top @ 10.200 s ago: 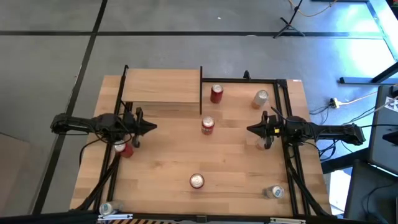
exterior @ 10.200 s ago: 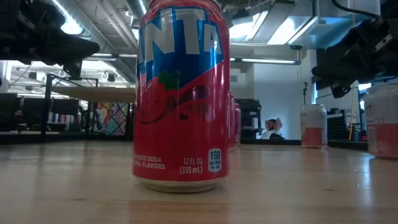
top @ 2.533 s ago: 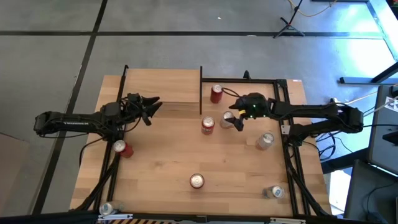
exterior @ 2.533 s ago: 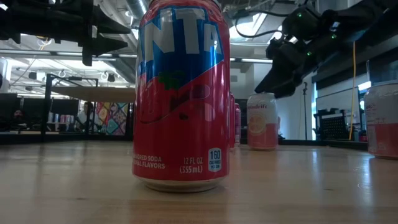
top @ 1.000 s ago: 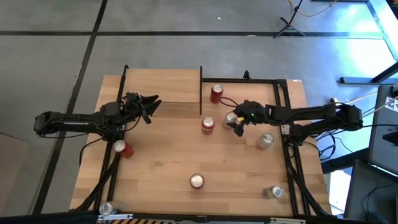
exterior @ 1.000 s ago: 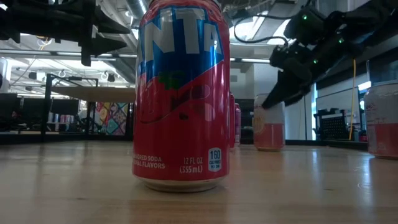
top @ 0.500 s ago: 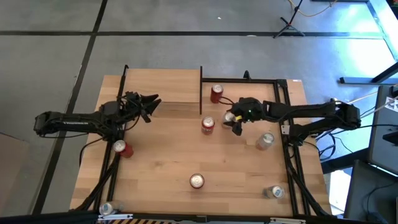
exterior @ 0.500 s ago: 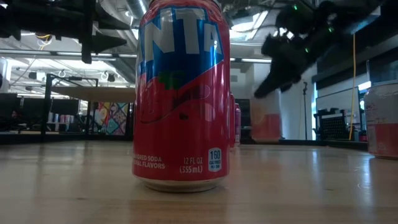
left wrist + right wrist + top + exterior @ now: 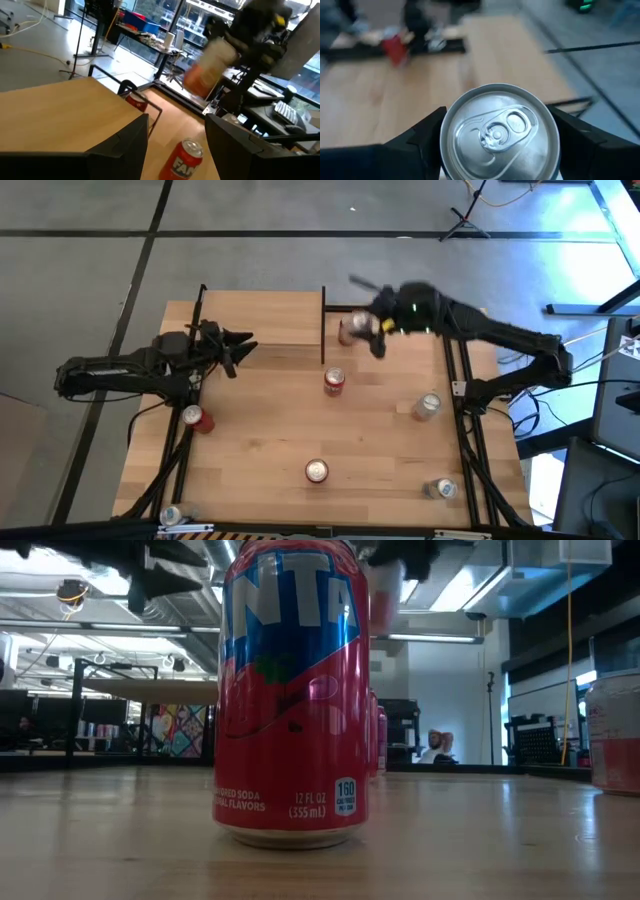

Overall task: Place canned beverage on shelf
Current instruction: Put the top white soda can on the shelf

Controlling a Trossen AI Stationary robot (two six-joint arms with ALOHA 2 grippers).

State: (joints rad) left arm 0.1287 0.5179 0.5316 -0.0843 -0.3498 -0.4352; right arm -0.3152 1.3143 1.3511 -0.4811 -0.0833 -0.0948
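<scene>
One can (image 9: 361,324) is clamped in the right gripper (image 9: 368,328), airborne in the upper centre of the high view, just right of the shelf (image 9: 262,320) edge post. Silver round lid with pull tab fills the right wrist view (image 9: 498,132), dark fingers (image 9: 420,134) pressed on both sides. From the left wrist view its body is pale with an orange lower band (image 9: 209,68), blurred.

Shelf: flat rectangular light-wood board, thin black posts, upper left of the table (image 9: 260,440).

Left gripper (image 9: 243,344) hangs at the shelf's front edge, fingers (image 9: 123,149) spread apart, holding nothing.

Red cylindrical soda can (image 9: 292,690) stands upright, filling the low view's centre; glossy, blue band on top. Another red can (image 9: 334,381) stands mid-table.
</scene>
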